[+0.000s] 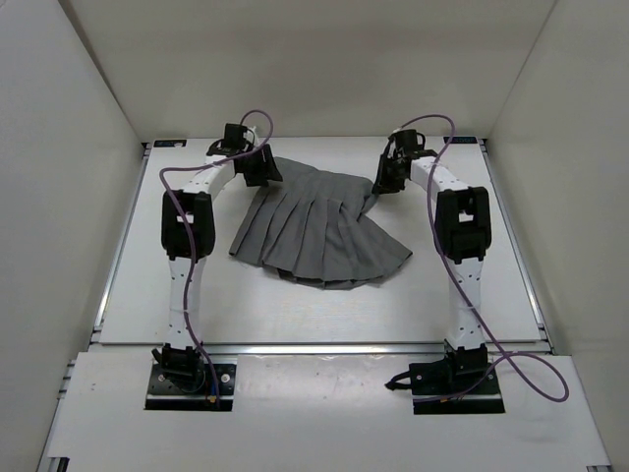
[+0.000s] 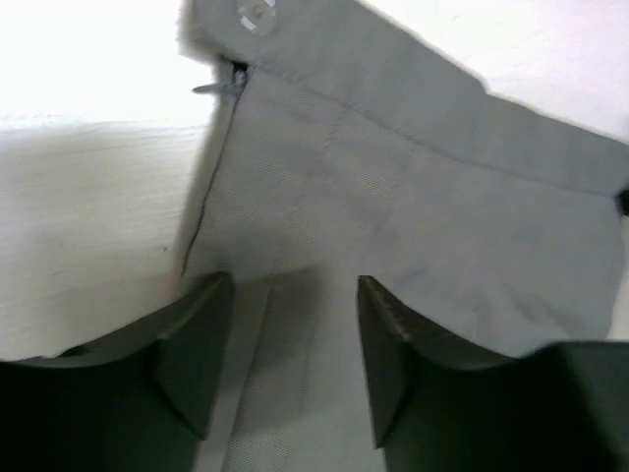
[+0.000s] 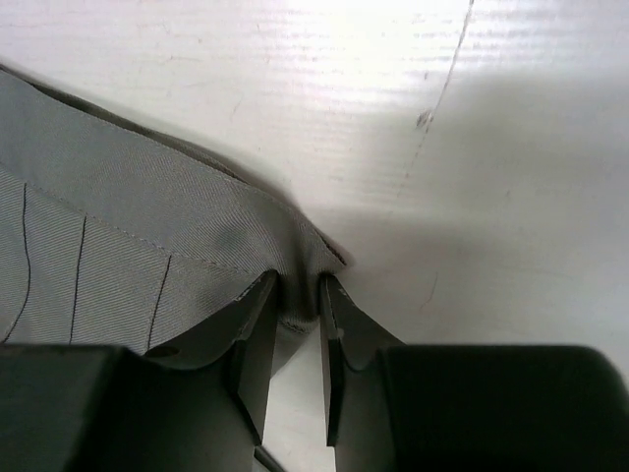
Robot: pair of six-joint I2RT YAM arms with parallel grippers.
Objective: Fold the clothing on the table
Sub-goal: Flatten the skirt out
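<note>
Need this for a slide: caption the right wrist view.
Right gripper pinching the edge of a grey pleated skirt on a white table.

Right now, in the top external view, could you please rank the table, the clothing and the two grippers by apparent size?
1. the table
2. the clothing
3. left gripper and right gripper: they look about alike, so I leave them unranked.

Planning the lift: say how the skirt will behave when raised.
Probably floppy: the clothing bunches where the right claw pinches its edge. Likely light: thin cloth lying flat. It may sag, since its pleats already fan across the table.
</note>
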